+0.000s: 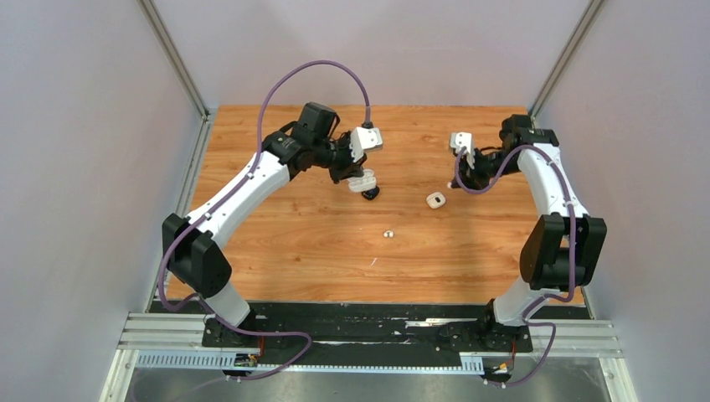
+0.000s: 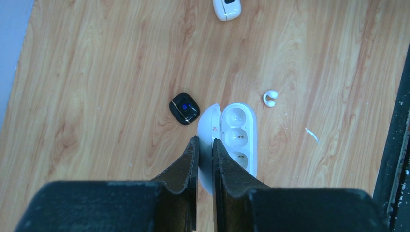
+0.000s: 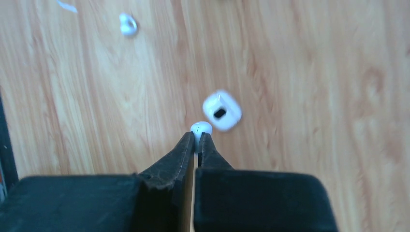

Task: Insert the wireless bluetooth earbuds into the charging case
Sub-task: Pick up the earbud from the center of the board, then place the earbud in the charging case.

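My left gripper point(image 2: 205, 140) is shut on the raised lid of an open white charging case point(image 2: 239, 135), whose round wells show nothing inside. The top view shows that gripper point(image 1: 358, 172) holding the case point(image 1: 364, 180) well above the wood. My right gripper point(image 3: 198, 136) is shut on a small white earbud point(image 3: 201, 128) that pokes out past its tips; in the top view this gripper point(image 1: 465, 167) hovers at the right rear. A second white earbud point(image 2: 270, 98) lies loose on the table point(image 1: 388, 234), to the right of the held case.
A black case point(image 2: 184, 108) with a blue light lies below the held case. A small square white case point(image 3: 222, 111) sits just beyond my right fingertips, seen also in the top view point(image 1: 435, 200). The wooden table point(image 1: 293, 251) has grey walls on three sides.
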### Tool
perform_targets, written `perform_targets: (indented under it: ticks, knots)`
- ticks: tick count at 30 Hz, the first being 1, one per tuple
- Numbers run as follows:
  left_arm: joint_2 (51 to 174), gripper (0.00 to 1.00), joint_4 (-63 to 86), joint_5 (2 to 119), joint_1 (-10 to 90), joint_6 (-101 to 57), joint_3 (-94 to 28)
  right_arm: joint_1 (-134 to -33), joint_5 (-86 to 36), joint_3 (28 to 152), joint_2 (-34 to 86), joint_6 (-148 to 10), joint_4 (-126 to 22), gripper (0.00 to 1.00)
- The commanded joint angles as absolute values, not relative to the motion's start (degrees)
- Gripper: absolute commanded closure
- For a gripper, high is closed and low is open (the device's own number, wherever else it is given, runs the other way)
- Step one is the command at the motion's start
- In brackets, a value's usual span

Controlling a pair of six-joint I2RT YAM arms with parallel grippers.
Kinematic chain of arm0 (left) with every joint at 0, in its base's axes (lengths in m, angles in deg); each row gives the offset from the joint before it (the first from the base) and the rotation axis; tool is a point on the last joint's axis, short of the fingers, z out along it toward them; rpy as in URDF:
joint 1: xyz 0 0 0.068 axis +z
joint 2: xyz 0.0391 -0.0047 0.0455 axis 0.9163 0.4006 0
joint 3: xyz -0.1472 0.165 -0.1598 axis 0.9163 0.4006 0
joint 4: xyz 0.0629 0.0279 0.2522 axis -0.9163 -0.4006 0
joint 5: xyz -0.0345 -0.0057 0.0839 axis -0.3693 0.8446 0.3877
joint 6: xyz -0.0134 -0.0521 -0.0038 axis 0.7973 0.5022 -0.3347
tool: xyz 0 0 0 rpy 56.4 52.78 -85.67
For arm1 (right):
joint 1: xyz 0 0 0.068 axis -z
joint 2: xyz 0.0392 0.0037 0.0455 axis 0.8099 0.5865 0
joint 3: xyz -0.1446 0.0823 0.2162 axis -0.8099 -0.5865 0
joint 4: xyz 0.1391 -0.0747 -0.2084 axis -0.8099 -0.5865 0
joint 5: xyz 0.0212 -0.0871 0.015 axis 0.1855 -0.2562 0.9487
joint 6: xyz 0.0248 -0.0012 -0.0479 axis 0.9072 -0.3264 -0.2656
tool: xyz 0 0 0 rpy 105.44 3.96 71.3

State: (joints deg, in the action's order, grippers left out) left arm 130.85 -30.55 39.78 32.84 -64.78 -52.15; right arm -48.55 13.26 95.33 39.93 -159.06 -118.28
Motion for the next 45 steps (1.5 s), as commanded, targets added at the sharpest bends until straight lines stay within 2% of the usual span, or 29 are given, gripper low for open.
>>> perform_targets:
  ticks: [1,6,12,20,45]
  knots:
    - [131.6,1.0,-28.4,35.1,33.1,-65.5,-53.3,-54.5,26.1,106.1,39.6,-154.7,-131.1,1.0]
    - [132.9,1.0,-23.7,27.9,33.0,-66.3,-52.4,-61.5,32.6,116.1,42.6,-146.2,-132.0,1.0]
    - [135.0,1.0,-21.4,26.8,31.2,-69.0,-53.4,-68.0,33.3,121.6,44.1,-142.4,-132.0,1.0]
    - [133.5,1.0,-20.9,26.8,29.4,-69.5,-52.6,-74.1,29.7,112.3,37.0,-132.8,-115.7,1.0]
    - [129.4,1.0,-22.0,29.4,27.1,-72.2,-50.4,-78.3,14.8,101.7,31.5,-129.6,-106.5,1.0]
